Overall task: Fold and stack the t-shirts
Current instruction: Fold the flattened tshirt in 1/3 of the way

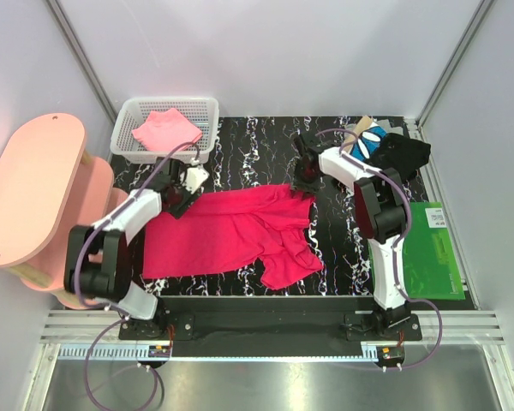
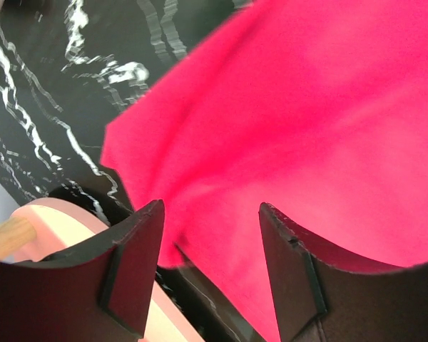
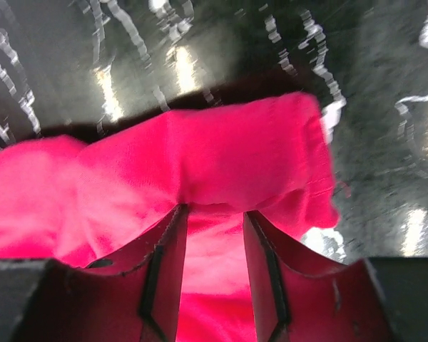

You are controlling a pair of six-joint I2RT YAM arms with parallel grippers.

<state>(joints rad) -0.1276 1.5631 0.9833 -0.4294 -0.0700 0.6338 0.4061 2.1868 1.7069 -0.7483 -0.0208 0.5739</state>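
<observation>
- Crimson t-shirt [image 1: 231,231] lies mostly spread on the black marbled desk [image 1: 343,235], mid-desk between the two arms. Its near-right part is rumpled, with a sleeve sticking out toward the near edge.
- Left gripper [image 1: 178,201] sits at the shirt's far-left corner. In the left wrist view the gripper [image 2: 210,231] is spread wide. The red cloth [image 2: 307,128] lies under and between the fingers [image 2: 135,263], and no pinch is visible.
- Right gripper [image 1: 305,181] is at the shirt's far-right corner. In the right wrist view the gripper [image 3: 214,239] is part open over a raised fold of the red cloth [image 3: 221,157], which puckers around the fingertips [image 3: 167,249].
- Pink t-shirt [image 1: 165,128] is loose in the white mesh basket [image 1: 124,137] at the far-left of the desk.
- Black t-shirt [image 1: 404,152] and blue-with-white t-shirt [image 1: 370,138] are at the far-right corner, touching each other and well apart from the crimson one.
- Green mat [image 1: 428,253] lies flat along the right edge, beside the right arm.
</observation>
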